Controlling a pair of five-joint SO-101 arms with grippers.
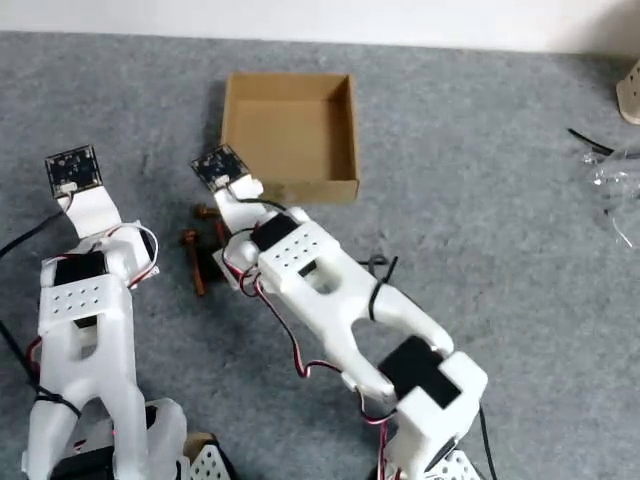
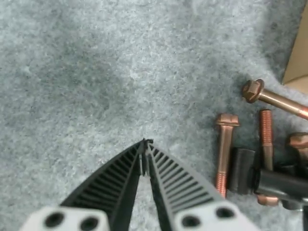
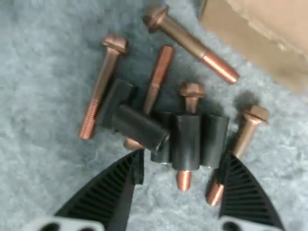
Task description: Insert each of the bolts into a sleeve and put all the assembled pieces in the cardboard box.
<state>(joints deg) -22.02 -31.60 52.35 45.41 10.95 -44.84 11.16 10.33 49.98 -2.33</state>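
The right end effector hangs open over a pile of copper-coloured hex-head bolts and black cylindrical sleeves. Its jaws are spread either side of a short row of sleeves, and the middle one is a sleeved bolt (the other bolts lie loose). The pile sits on the grey felt-covered desk, just near-left of the open brown cardboard box. The left end effector is closed, tips touching, over bare desk left of the pile.

Nothing legible: the cardboard box, bolts and sleeves carry no readable print, and any marks on the wrist circuit boards are too small to read.
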